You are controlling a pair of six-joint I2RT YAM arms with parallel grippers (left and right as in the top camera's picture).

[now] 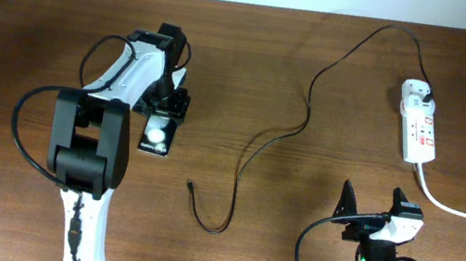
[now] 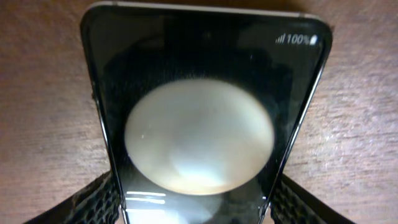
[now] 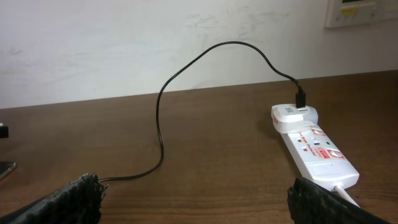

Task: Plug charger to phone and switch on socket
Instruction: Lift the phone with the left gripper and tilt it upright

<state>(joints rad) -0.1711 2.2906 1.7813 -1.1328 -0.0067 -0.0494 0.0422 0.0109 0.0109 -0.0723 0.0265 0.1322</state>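
Observation:
The phone (image 1: 157,137) lies flat on the wooden table at centre left, and it fills the left wrist view (image 2: 199,74). My left gripper (image 1: 166,106) is at its far end, with the fingers (image 2: 196,205) against its two long sides. The charger cable (image 1: 306,114) runs from its black plug (image 1: 427,91), which sits in the far end of the socket (image 1: 417,122), to a loose tip (image 1: 190,183) lying on the table. My right gripper (image 1: 371,204) is open and empty near the front edge. In its own view (image 3: 199,193) the cable (image 3: 161,118) and the socket (image 3: 314,146) lie ahead.
The socket's thick white cord (image 1: 464,212) runs off to the right edge. The cable makes a loop (image 1: 213,226) between the two arms. A pale wall stands behind the table's far edge (image 3: 124,56).

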